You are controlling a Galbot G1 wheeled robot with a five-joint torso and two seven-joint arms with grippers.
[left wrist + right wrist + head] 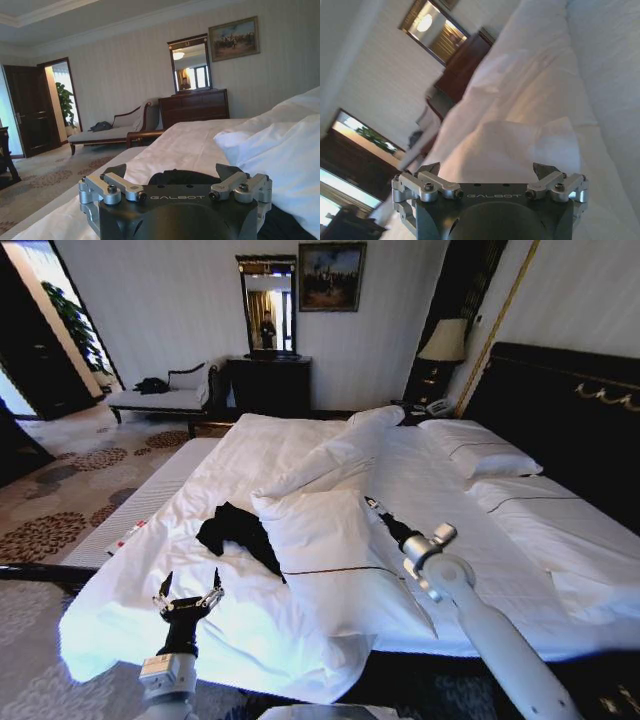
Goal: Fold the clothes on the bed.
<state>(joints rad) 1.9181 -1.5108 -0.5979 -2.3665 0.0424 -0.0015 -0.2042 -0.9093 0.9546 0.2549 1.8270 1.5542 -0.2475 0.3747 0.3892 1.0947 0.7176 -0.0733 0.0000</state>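
Bed (560, 540) first: a wide white double with a dark headboard, its duvet rumpled and folded back toward the foot. Next in size, a big pillow (330, 550) lies on the duvet, and it serves as the landmark here. The shirt (235, 532) is a small black heap touching the pillow's left edge, partly tucked against it; no lettering shows, so it is bunched rather than spread.

The left end effector (188, 592) hovers just short of the shirt, on the foot side of the pillow's left corner, fingers spread wide with nothing between them; its wrist view shows the dark cloth (185, 176) right ahead of the open tips. The right end effector (378, 508) sits over the pillow's far right corner, also wide open and empty.

The shirt is probably light, limp and prone to drag or bunch; it will not hold a shape. A pinch at a free outer edge, away from the pillow, looks safest, then a pull to flatten it.
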